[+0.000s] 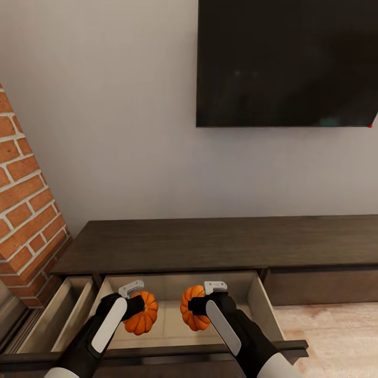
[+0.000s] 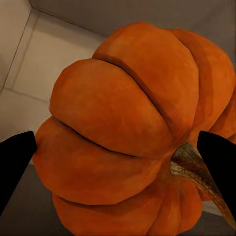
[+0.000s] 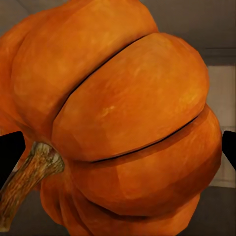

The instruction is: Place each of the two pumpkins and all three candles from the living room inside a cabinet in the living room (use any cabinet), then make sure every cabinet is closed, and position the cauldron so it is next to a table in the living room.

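Two orange ribbed pumpkins hang over the open drawer of the dark-brown cabinet (image 1: 210, 244). My left gripper (image 1: 135, 304) is shut on the left pumpkin (image 1: 143, 313), which looms large in the left wrist view (image 2: 128, 132) with its brown stem (image 2: 191, 164) between the dark fingertips (image 2: 14, 162). My right gripper (image 1: 202, 302) is shut on the right pumpkin (image 1: 192, 308), seen close in the right wrist view (image 3: 123, 123) with its stem (image 3: 29, 177) to one side. Both pumpkins hang above the drawer's pale beige floor (image 1: 168, 320). No candles or cauldron are in view.
A second open drawer (image 1: 58, 315) lies at the left, beside a brick wall (image 1: 23, 210). A black TV (image 1: 286, 63) hangs on the grey wall above the cabinet top. Wood floor (image 1: 336, 331) shows at the right, past a shut cabinet front (image 1: 320, 286).
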